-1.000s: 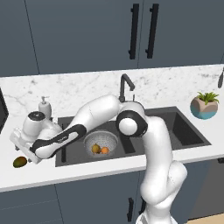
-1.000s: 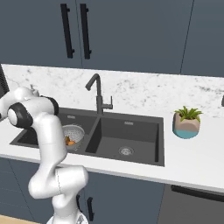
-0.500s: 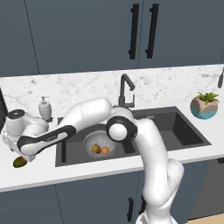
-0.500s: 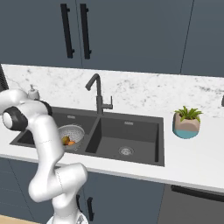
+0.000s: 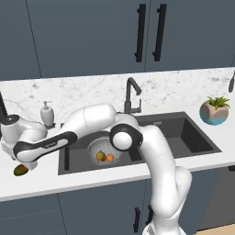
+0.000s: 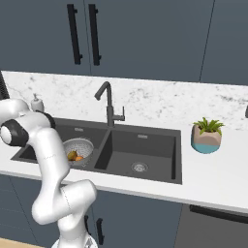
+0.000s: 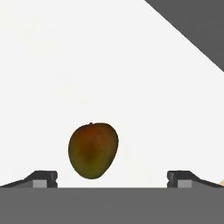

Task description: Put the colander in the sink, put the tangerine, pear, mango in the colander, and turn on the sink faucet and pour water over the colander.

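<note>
white counter [image 7: 109,65] bears the mango [image 7: 93,150]; gripper [image 7: 112,177] spread wide just above it, left-of-centre

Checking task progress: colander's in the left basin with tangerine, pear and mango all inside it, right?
Not quite. The mango lies on the counter left of the sink, below the open gripper, as the hand view shows. The colander in the left basin holds the tangerine and pear.
</note>
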